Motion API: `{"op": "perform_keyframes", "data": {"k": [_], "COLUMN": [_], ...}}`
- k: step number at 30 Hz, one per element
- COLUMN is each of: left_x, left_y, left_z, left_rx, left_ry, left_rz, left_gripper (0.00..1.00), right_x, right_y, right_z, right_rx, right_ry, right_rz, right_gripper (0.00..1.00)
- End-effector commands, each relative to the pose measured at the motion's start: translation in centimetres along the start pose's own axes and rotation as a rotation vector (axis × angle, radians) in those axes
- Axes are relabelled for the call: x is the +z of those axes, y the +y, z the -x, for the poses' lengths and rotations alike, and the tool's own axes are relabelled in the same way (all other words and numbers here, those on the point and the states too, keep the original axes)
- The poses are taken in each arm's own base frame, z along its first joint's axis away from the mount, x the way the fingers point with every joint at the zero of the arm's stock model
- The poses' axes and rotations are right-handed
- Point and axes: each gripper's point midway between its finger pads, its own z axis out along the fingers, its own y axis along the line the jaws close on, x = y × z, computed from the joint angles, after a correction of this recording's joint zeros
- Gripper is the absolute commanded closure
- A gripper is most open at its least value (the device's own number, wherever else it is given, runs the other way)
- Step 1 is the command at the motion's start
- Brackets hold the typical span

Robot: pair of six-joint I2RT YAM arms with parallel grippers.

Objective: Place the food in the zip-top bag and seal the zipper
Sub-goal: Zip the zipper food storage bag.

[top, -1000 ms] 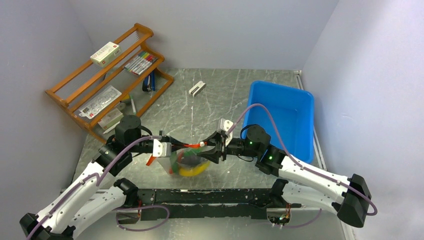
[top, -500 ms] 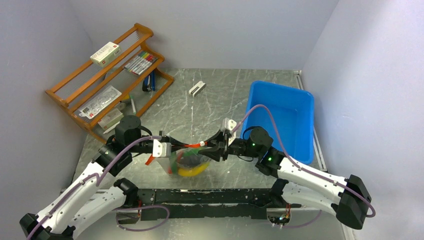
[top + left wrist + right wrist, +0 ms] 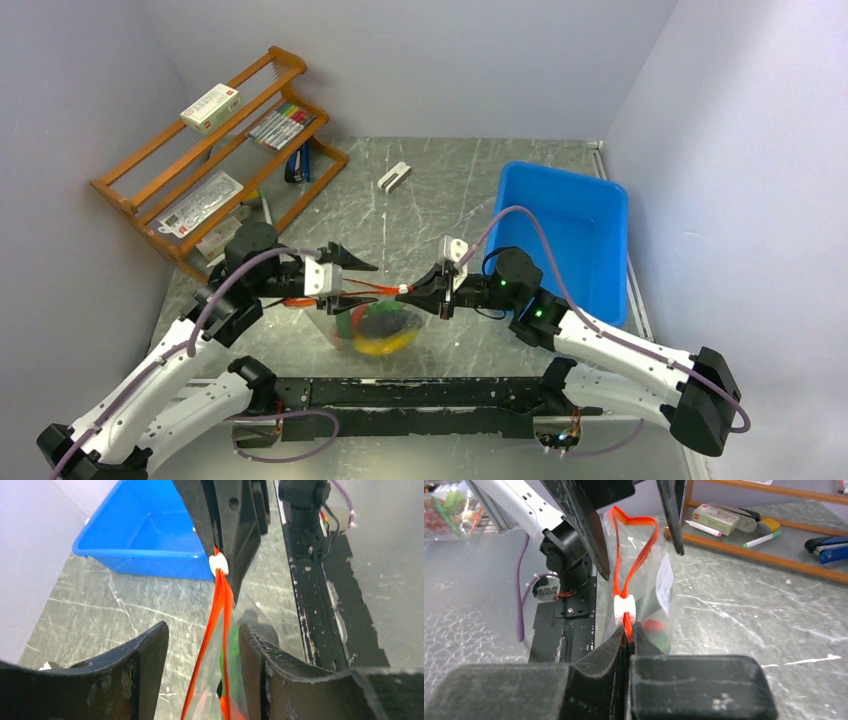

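Centrally: clear crinkly zip-top bag [image 3: 392, 318] holding yellow, green and dark toy food [image 3: 383, 342]; red-orange zipper strip [image 3: 220, 600] pinched by right gripper [image 3: 412, 293], straddled by spread-open left gripper [image 3: 202, 630].

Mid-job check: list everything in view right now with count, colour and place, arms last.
zip-top bag: one, clear, near the table's front edge, between the grippers.
zipper: one, red-orange, along the bag's mouth; its two strips gape apart past the slider.
slider: one, white, on the zipper at the right gripper's end.
food: yellow, green and dark pieces inside the bag; count unclear.
blue bin: one, back right.
wooden rack: one, orange-brown, back left, holding boxes and markers.
white block: one, back centre.
left gripper: open, fingers either side of the bag's mouth.
right gripper: shut on the zipper just behind the slider.
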Motion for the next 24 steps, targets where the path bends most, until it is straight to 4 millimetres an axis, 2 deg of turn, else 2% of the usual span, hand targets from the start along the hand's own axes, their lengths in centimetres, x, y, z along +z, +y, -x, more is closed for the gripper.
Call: {"op": "perform_keyframes", "data": {"k": [1, 4, 8, 12, 15, 20, 24], "left_x": [-0.7, -0.8, -0.6, 0.0, 0.3, 0.7, 0.7], "left_y": [1.0, 0.9, 1.6, 1.6, 1.5, 1.2, 1.2], "left_z": [4.5, 5.2, 5.8, 5.2, 4.4, 4.0, 4.0], "left_rx": [-0.043, -0.073, -0.215, -0.285, -0.313, -0.34, -0.316], "left_ry": [-0.069, -0.087, -0.11, -0.065, -0.036, -0.021, -0.029], "left_rz": [0.023, 0.028, 0.069, 0.032, 0.016, -0.022, -0.027], "left_gripper": [0.44, 0.43, 0.39, 0.39, 0.42, 0.55, 0.56], "right_x": [0.2, 0.5, 0.9, 1.3, 1.7, 2.1, 2.4], "right_y": [-0.1, -0.4, -0.6, -1.0, -1.0, -1.1, -1.2], "right_z": [2.6, 3.0, 3.3, 3.6, 3.6, 3.6, 3.6], "right_rx": [-0.115, -0.139, -0.151, -0.152, -0.149, -0.143, -0.141], "right_ry": [0.006, 0.028, 0.041, 0.04, 0.044, 0.049, 0.044], "right_rz": [0.027, 0.033, 0.039, 0.032, 0.043, 0.049, 0.053], "right_gripper": [1.0, 1.0, 1.0, 1.0, 1.0, 1.0, 1.0]}}
